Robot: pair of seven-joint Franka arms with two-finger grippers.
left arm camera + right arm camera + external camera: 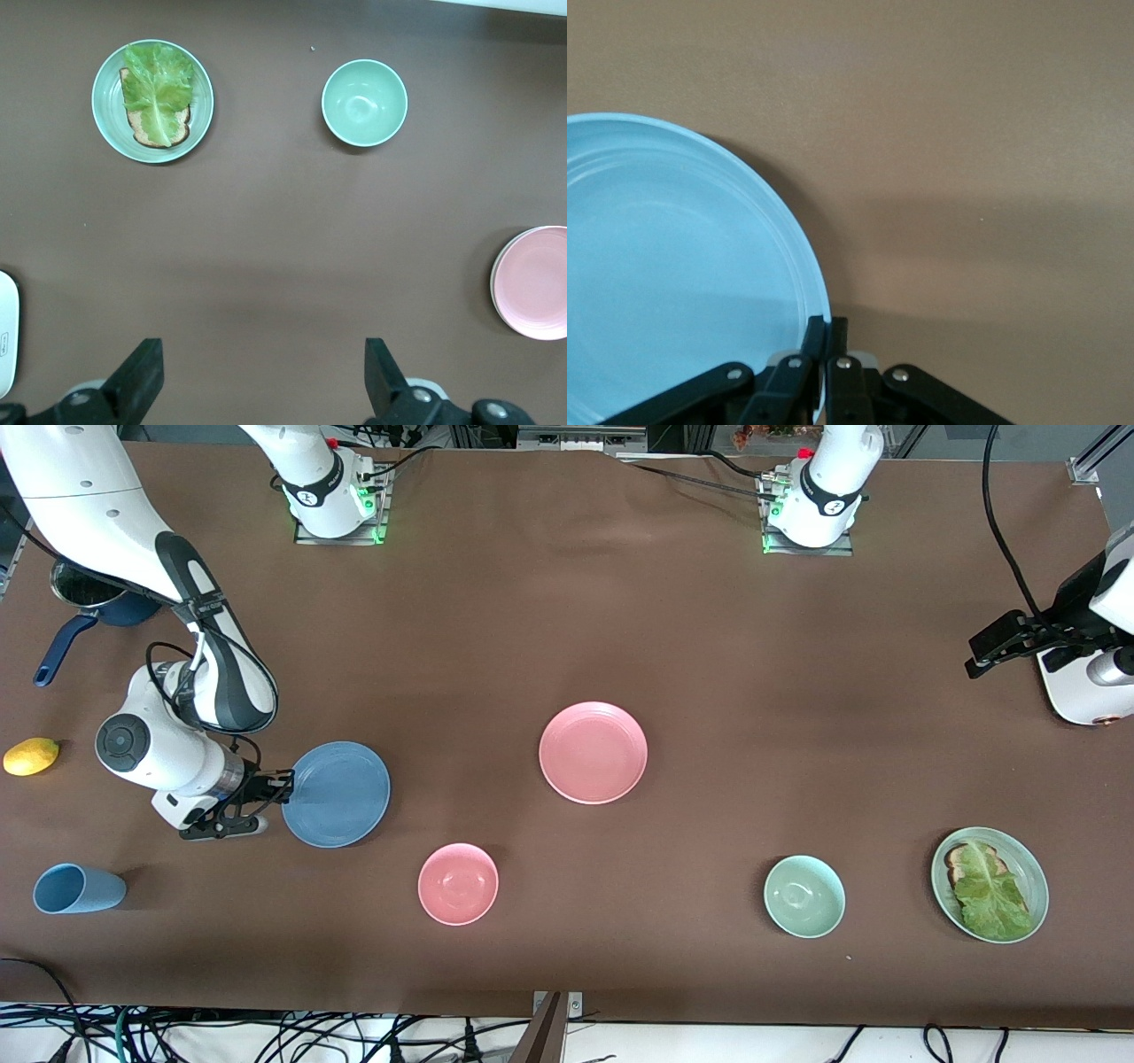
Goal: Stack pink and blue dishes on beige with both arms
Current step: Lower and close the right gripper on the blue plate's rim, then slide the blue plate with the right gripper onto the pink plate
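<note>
- The brown bench (pixel 567 646) carried all the dishes.
- The right arm (pixel 115 540) reached down toward its own end of the bench; the left arm (pixel 1094 646) waited at the other end.
- The blue plate (pixel 337 794) lay flat at about nine o'clock from the pink plate (pixel 593 752), well apart from it.
- The pink plate lay flat near the middle of the bench, a pale rim showing under its edge in the left wrist view.
- A green plate (pixel 990 884) with bread and lettuce, a green bowl (pixel 804 896) and a pink bowl (pixel 458 884) sat nearer the front camera.
- The right tool (pixel 276 786) was pinched tight on the blue plate's rim at its nine o'clock edge.
- The left tool (pixel 264 376) hung over bare bench, fingers (pixel 142 376) spread wide, gripping nothing.
</note>
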